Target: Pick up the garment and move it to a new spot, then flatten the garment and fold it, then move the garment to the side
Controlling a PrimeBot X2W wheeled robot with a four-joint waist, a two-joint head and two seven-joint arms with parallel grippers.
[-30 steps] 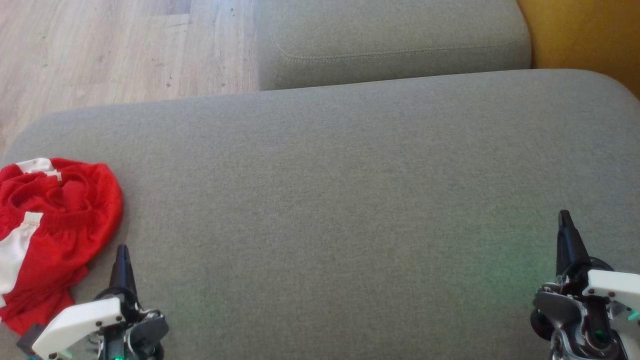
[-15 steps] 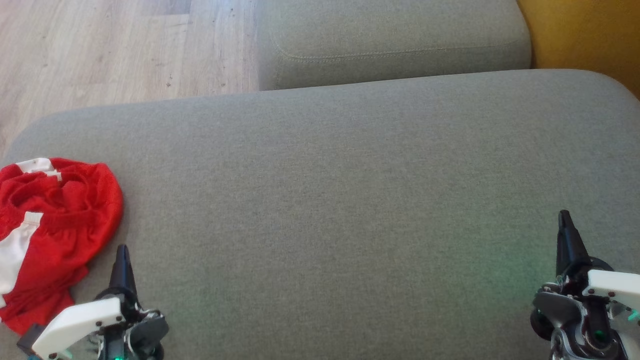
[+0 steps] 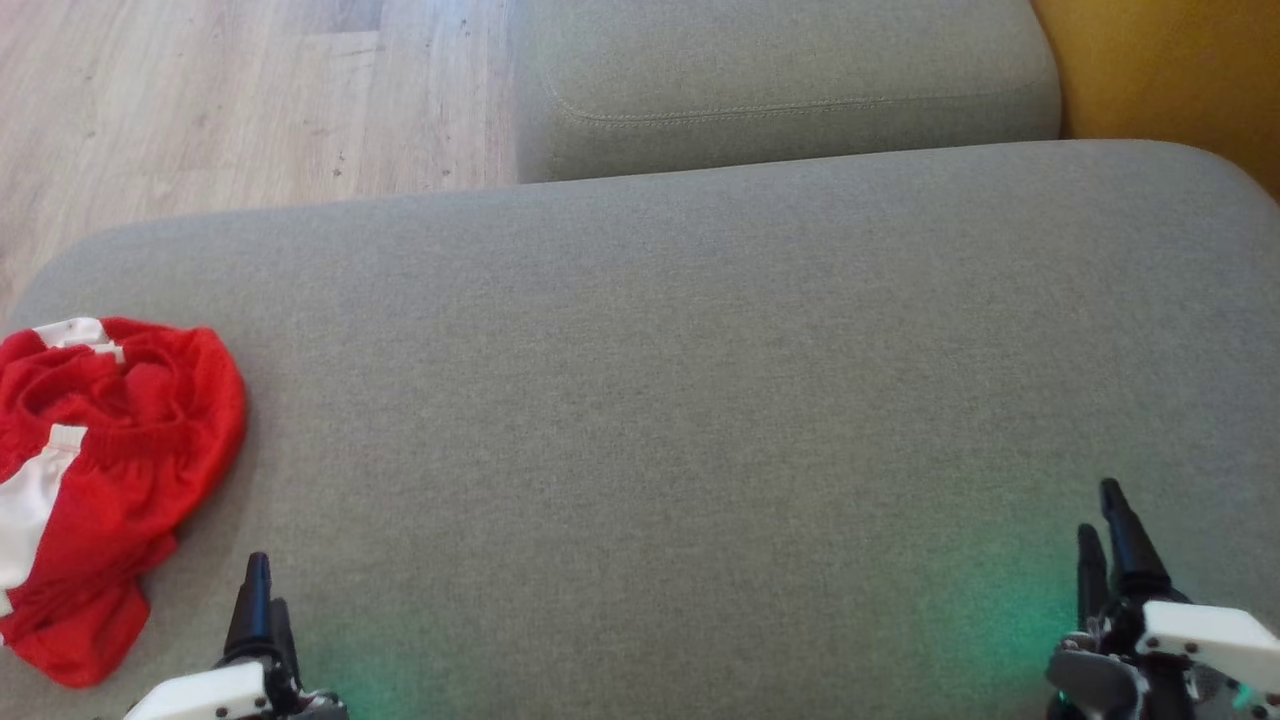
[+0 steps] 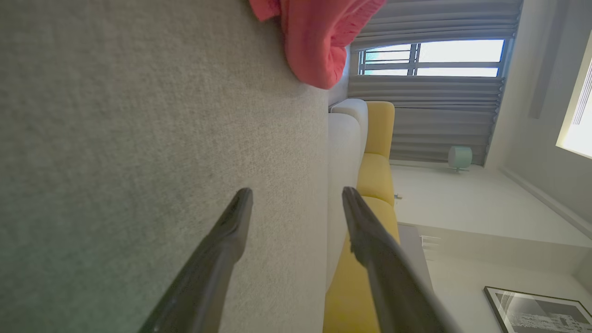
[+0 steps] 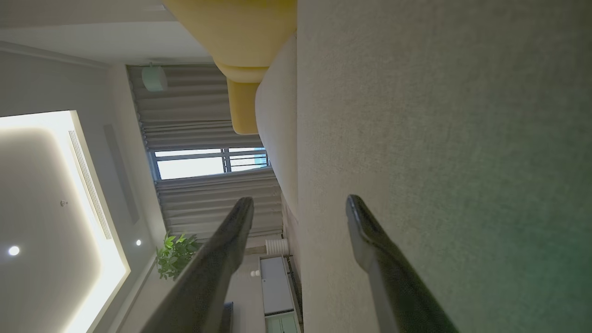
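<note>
The garment (image 3: 100, 470) is a crumpled pair of red shorts with white panels, lying at the left end of the grey couch seat (image 3: 660, 400). In the left wrist view the garment (image 4: 319, 37) is a red fold at the top. My left gripper (image 3: 262, 600) sits low at the bottom left, just right of the garment and apart from it; its fingers (image 4: 222, 249) stand open with nothing between them. My right gripper (image 3: 1105, 535) is at the bottom right over bare cushion, and its fingers (image 5: 379, 259) are open and empty.
A second grey cushion (image 3: 780, 90) lies behind the seat. Wooden floor (image 3: 230, 100) runs past the far left edge, and a yellow seat (image 3: 1170, 70) is at the far right. Curtains and a window (image 4: 434, 58) appear in the wrist views.
Both grippers have drawn back toward the bottom edge of the head view and have opened from shut. The garment has not moved.
</note>
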